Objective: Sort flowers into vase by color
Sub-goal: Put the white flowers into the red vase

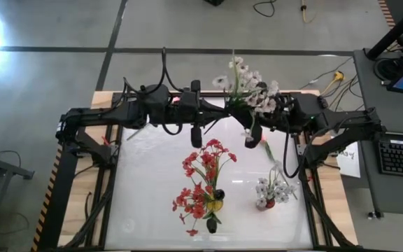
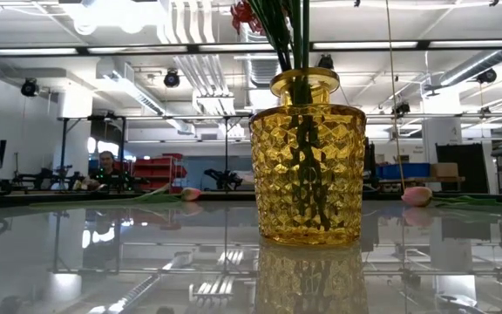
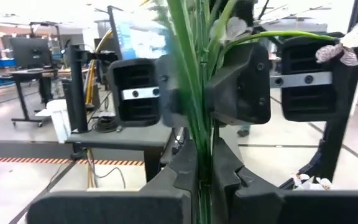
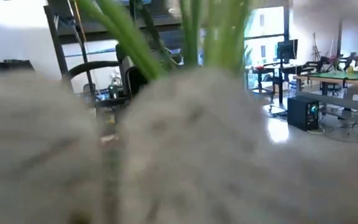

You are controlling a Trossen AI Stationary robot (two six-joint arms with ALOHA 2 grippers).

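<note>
While clamped, white spray [image 1: 247, 84] overhangs table [image 1: 145, 210].

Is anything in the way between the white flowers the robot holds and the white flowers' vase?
Nothing visible blocks it. The left end effector grips the white flowers by their stems. Only a pink flower lies flat between them and the white-flower vase, probably low enough to pass over.
</note>
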